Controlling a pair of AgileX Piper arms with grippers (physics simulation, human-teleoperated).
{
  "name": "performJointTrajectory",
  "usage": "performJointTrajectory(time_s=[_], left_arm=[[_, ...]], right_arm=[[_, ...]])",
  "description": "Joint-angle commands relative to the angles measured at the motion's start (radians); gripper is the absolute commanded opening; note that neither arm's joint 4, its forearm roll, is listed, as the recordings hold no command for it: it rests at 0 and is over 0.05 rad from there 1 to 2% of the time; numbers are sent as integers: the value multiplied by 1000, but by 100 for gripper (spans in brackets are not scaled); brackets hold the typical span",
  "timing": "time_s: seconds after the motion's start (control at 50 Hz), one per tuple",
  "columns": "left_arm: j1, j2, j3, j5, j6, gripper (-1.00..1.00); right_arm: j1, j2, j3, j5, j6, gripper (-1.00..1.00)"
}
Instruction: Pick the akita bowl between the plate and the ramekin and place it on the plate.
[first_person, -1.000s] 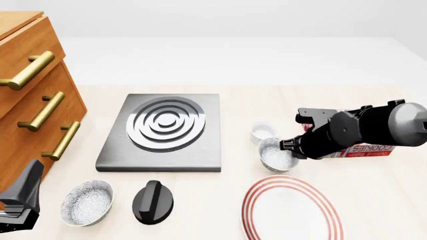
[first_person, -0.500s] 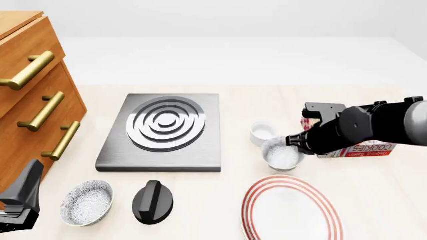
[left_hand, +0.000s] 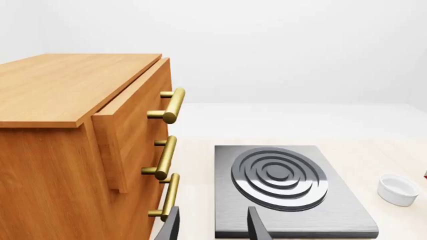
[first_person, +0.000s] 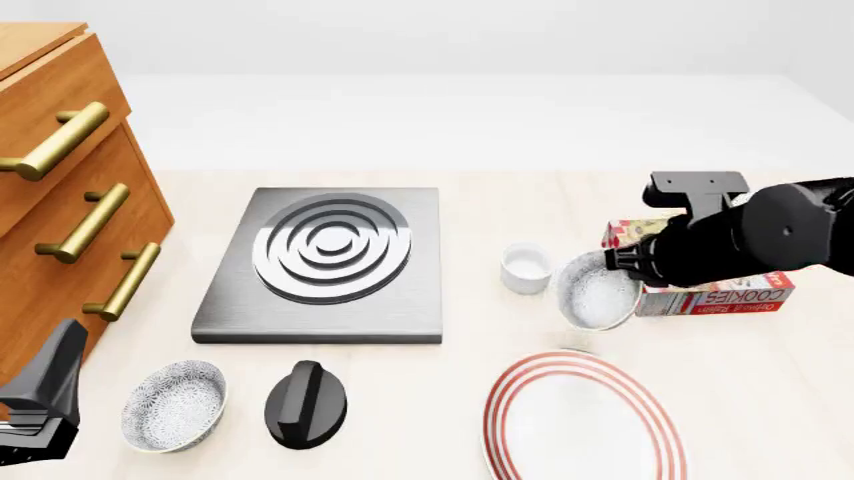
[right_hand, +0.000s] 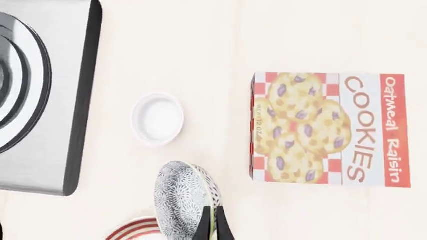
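While the left gripper (left_hand: 213, 230) idles open at lower left, the right gripper (first_person: 617, 268) clamps the akita bowl (first_person: 595, 291) (tilted, lifted) right of centre, above the plate (first_person: 583, 420).

A pale wooden table (first_person: 747, 380) carries everything. On it lie a grey hob plate (first_person: 326, 265), a white ramekin (first_person: 526, 268), a cookie box (first_person: 714, 290), a red-ringed plate (first_person: 583, 420), 1 speckled bowl (first_person: 174, 404) near the front-left edge, and a black knob (first_person: 306, 403) just beside that bowl.
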Motion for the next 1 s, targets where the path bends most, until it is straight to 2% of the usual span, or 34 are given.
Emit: performJointTrajectory(time_s=[0.02,0.24,0.26,0.28,0.3,0.34,0.38,0.4,0.44,0.52,0.62,0.76,0.78,0.8,0.82,0.84,0.86,0.94,1.0], left_arm=[[0,0,0,0,1,100],[0,0,0,0,0,100],[0,0,0,0,0,100],[0,0,0,0,0,100],[0,0,0,0,0,100],[0,0,0,0,0,100],[0,0,0,0,0,100],[0,0,0,0,1,100],[0,0,0,0,0,100],[0,0,0,0,0,100],[0,0,0,0,0,100],[0,0,0,0,0,100],[0,0,0,0,1,100],[0,0,0,0,-1,100],[0,0,0,0,0,100],[0,0,0,0,0,100],[0,0,0,0,0,100],[0,0,0,0,0,100],[0,0,0,0,0,100]], right_arm=[[4,-117,-11,76,-16,-100],[20,-222,-47,172,-11,-100],[67,-209,-54,178,25,-100],[67,-209,-54,178,25,-100],[89,-213,-48,182,49,-100],[85,-221,-40,183,39,-100],[124,-217,-32,184,76,-100],[109,-231,-26,188,62,-100],[125,-235,-19,189,79,-100],[128,-262,-5,202,70,-100],[178,-287,7,226,101,-100],[165,-361,40,268,58,-100],[200,-357,42,270,76,-100],[318,-316,39,262,170,-100],[315,-325,41,268,162,-100],[242,-369,46,289,94,-100],[216,-390,49,300,76,-100],[284,-387,64,300,128,-100],[277,-406,76,307,118,-100]])
